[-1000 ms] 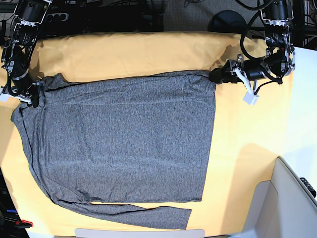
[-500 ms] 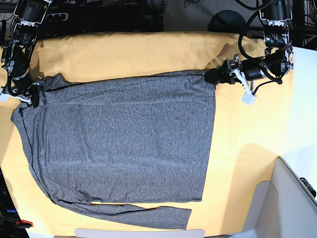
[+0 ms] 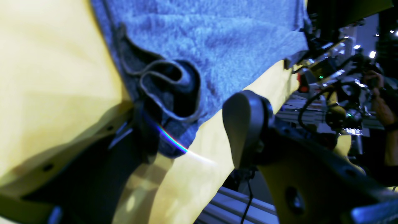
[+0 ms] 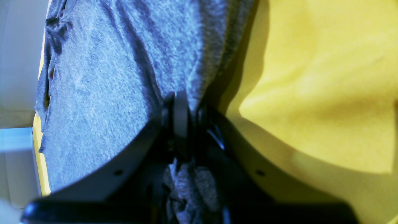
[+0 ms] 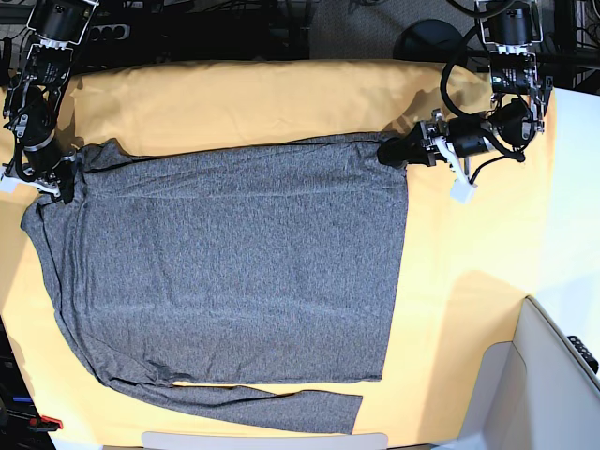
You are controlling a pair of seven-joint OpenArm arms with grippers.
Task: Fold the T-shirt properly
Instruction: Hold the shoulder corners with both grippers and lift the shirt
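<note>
The heather-grey T-shirt point(image 5: 234, 262) lies spread flat on the yellow table cloth point(image 5: 262, 98), one long sleeve folded along its front edge. My left gripper point(image 5: 389, 150) is at the shirt's back right corner. In the left wrist view this gripper point(image 3: 192, 133) is open, and the curled hem corner point(image 3: 168, 93) lies between its fingers point(image 3: 245, 124). My right gripper point(image 5: 58, 185) sits at the shirt's back left shoulder. Seen from the right wrist, it point(image 4: 182, 115) is shut on a pinch of the grey knit point(image 4: 108, 77).
A white panel point(image 5: 562, 375) fills the front right corner and a white bar point(image 5: 262, 439) runs along the front edge. A black round base point(image 5: 431, 42) stands behind the table. A white tab point(image 5: 460, 192) hangs off the left arm. Machinery and a person's hand point(image 3: 382, 105) lie beyond the table edge.
My left gripper has slid leftward onto the shirt's back right corner and its jaws have spread wider. The right arm and the shirt have stayed put.
</note>
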